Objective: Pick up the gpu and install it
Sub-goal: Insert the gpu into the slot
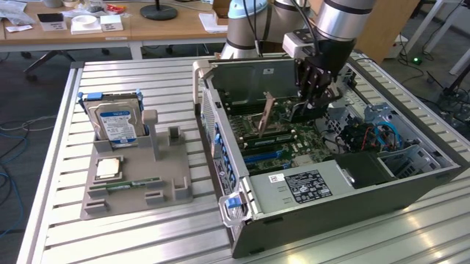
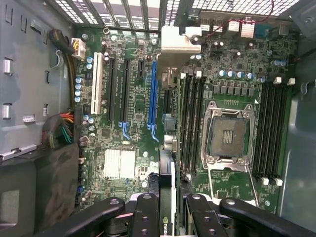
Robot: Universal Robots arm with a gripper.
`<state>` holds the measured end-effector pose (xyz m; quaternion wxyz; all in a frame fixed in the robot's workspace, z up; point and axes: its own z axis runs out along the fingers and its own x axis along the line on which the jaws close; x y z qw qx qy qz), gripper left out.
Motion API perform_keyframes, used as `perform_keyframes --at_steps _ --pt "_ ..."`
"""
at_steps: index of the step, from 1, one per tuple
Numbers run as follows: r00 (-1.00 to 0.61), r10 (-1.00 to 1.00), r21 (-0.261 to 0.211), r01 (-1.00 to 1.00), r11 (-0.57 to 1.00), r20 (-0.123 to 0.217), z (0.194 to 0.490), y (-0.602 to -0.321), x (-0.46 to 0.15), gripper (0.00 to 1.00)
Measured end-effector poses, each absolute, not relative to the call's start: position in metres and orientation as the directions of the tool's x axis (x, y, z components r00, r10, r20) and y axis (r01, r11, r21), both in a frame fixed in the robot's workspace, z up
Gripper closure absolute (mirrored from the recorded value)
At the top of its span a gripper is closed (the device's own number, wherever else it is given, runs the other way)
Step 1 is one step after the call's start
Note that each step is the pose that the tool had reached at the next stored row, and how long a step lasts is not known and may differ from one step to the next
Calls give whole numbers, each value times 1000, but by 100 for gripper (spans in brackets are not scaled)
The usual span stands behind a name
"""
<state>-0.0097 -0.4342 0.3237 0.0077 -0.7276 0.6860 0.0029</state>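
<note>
My gripper (image 1: 317, 102) reaches down into the open computer case (image 1: 411, 181), over the motherboard (image 2: 123, 148). In the wrist view the gripper (image 2: 168, 210) is shut on the gpu (image 2: 169, 148), a thin card seen edge-on between the two black fingers (image 2: 145, 215). A green logo shows near the grip, and the card's silver bracket (image 2: 180, 39) points at the case's rear grille. The card hangs upright between the long blue slot (image 2: 153, 84) and the memory slots (image 2: 190, 118); whether it touches the board I cannot tell. In the exterior view the gpu (image 1: 290, 113) shows as a dark piece under the fingers.
An open CPU socket (image 2: 229, 136) lies beside the memory slots. Cable bundles (image 2: 61, 128) and a black cover (image 1: 364, 168) crowd the case's other end. Outside, at the exterior view's left, a grey fixture (image 1: 140, 192) holds a hard drive (image 1: 118, 124), a CPU (image 1: 109, 168) and a memory stick (image 1: 136, 183).
</note>
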Motion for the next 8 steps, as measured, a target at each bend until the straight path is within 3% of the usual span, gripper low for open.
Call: perform_keyframes --at_steps 8 --pt "59 -998 -11 -998 -59 -15 316 -434 -15 74"
